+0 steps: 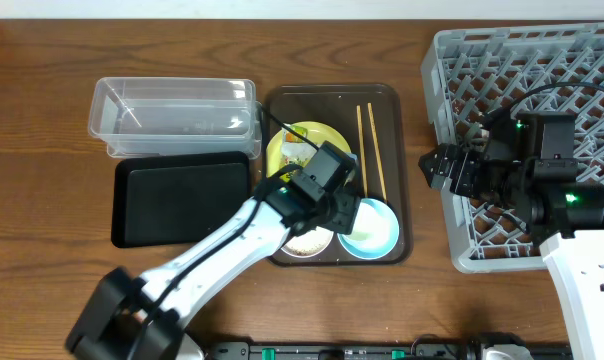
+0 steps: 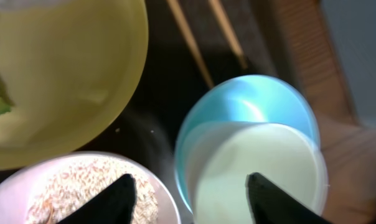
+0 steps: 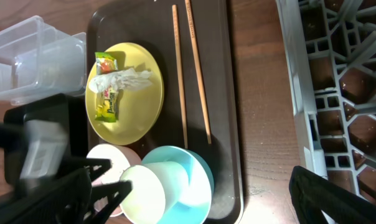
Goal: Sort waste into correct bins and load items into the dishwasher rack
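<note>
On the brown serving tray lie a yellow plate with the wrapper and white scrap, two chopsticks, a white bowl of rice and a light-blue bowl with a pale cup-like vessel inside. My left gripper hovers open, one finger over the rice, the other over the pale vessel, their rims between. My right gripper is open and empty at the rack's left edge.
A clear tub and a black tray sit left of the serving tray. The grey rack fills the right side, with my right arm over it. Bare wood shows between the serving tray and the rack.
</note>
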Controlling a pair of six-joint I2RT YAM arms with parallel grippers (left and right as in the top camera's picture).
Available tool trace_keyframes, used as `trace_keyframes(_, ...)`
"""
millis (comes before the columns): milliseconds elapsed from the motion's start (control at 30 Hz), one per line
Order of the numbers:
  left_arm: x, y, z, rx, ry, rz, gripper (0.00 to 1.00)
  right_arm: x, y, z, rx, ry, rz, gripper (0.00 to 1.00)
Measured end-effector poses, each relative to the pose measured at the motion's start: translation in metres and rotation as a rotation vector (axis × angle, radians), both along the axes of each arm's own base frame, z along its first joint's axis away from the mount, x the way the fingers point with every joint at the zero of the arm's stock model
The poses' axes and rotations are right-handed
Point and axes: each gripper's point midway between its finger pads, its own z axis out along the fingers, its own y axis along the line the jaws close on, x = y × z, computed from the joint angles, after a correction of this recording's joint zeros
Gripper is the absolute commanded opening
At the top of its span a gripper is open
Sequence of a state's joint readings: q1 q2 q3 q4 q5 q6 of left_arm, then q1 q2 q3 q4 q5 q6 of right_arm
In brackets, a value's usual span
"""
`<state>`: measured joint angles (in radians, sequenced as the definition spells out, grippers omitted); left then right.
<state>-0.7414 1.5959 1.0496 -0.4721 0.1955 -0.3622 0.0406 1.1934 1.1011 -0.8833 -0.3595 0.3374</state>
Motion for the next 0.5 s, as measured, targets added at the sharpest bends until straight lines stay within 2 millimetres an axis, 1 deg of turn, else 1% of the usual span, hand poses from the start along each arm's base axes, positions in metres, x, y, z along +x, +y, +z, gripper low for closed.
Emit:
trace_keyframes(67,0.0,0.0,-0.011,0.016,0.023,0.008,0.31,0.0,0.0,0.0,0.0,0.002,0.0,0.99)
trace_keyframes(100,0.0,0.0,-0.015,0.021,0.033,0.014,0.25,0.0,0.0,0.0,0.0,0.002,-0.001,0.99)
trace_keyframes(133,0.0,0.0,-0.017,0.025,0.037,0.014,0.2,0.0,0.0,0.0,0.0,0.002,-0.001,0.99)
trace_keyframes(167,0.0,-0.001,-0.018,0.023,0.039,0.013,0.19,0.0,0.0,0.0,0.0,0.002,-0.001,0.99)
trace_keyframes(200,0.0,-0.002,-0.016,0.017,0.037,0.009,0.1,0.0,0.0,0.0,0.0,0.002,-0.001,0.99)
trace_keyframes(233,0.0,-0.002,-0.015,0.011,0.037,0.012,0.07,0.0,0.0,0.0,0.0,0.002,-0.001,0.99)
trace_keyframes(300,-0.001,-0.003,-0.009,0.0,0.027,0.008,0.06,0.0,0.0,0.0,0.0,-0.001,-0.001,0.99)
trace_keyframes(367,0.0,-0.003,0.001,-0.021,0.008,0.007,0.06,0.001,0.0,0.001,0.0,-0.005,-0.001,0.99)
trace_keyframes(433,0.002,-0.002,0.019,-0.055,-0.021,0.013,0.06,0.002,0.0,0.001,0.0,-0.008,0.0,0.99)
trace_keyframes(500,0.008,0.005,0.044,-0.119,-0.057,0.034,0.06,0.002,0.0,0.002,-0.001,-0.014,0.001,0.99)
